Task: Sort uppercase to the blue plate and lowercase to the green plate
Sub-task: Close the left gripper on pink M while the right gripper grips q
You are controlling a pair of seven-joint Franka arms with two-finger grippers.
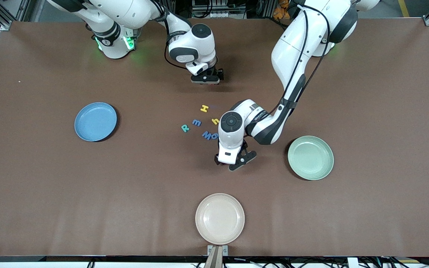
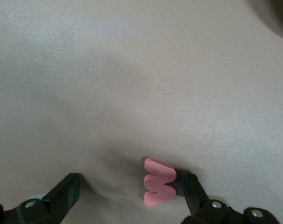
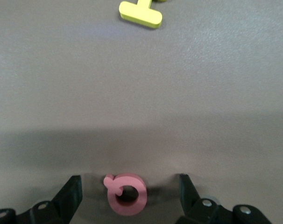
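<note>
Both grippers stood open on the table (plates untouched), left gripper [image 2: 127, 193] around the red w [image 2: 158, 182], right gripper [image 3: 130, 196] around the red Q [image 3: 126, 193].

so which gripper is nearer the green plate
Left. The left gripper is down at the table beside the green plate, around a red w. The right gripper is by the robots' bases, around a red Q.

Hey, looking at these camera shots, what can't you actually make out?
- Front view: red w and red Q are hidden under the left gripper and right gripper.
- Front view: blue letter beside blue M, partly covered by the left arm.
- Right wrist view: yellow H cut by the edge.
</note>
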